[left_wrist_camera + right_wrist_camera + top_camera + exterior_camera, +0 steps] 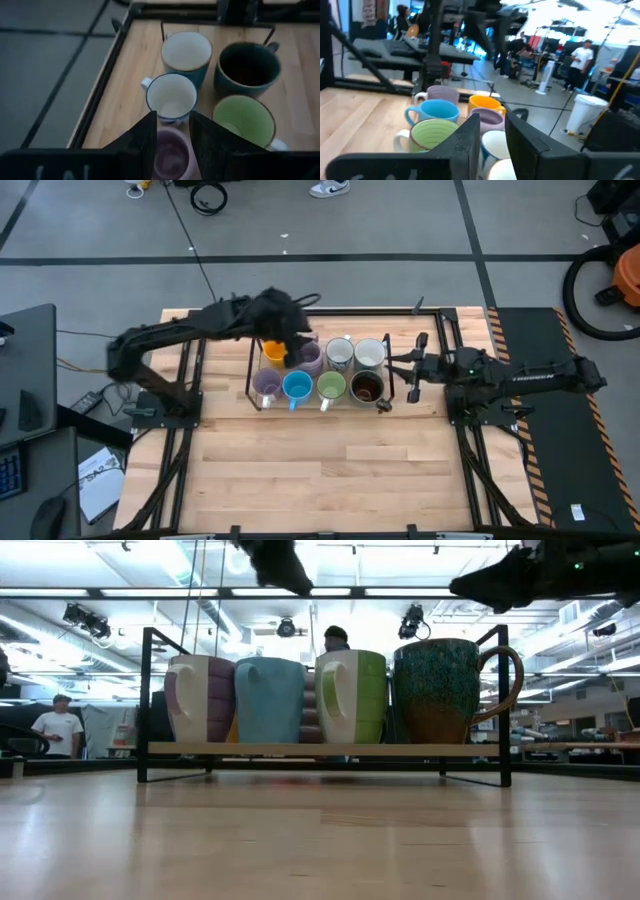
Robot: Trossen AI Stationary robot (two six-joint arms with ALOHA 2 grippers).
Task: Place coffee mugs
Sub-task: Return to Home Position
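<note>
Pale wood made up the desk [320,470]. Its near half lay bare, and open strips ran on both sides of the rack.

The left arm [170,335] reached in from the left over the rack's back row. From above, its dark bulk hid part of the orange mug [272,353] and the lavender mug [309,356]. The right arm [540,375] lay along the desk's right side. At desk height both arms were cut off by the top edge.

The black wire rack [145,690] stood in the middle of the far half and held eight mugs upright in two rows of four. Left to right from above, the back row ran orange, lavender, the patterned white mug [339,353] and the pale white-grey mug [370,352]. The front row ran the purple mug [266,386], the blue mug [297,387], the green mug [331,387] and the dark brown mug [367,388]. From desk height the front row hid nearly all of the back one. The dark brown mug showed a speckled teal-and-brown glaze, with its handle out to the side.

The left gripper [172,120] hung clear above the lavender mug. Its fingers [147,140] stood a narrow gap apart, held nothing and covered part of that mug's rim. The right gripper [492,120] sat just beside the rack's right end, apart from it. Its fingers [465,145] were likewise slightly parted and empty.
</note>
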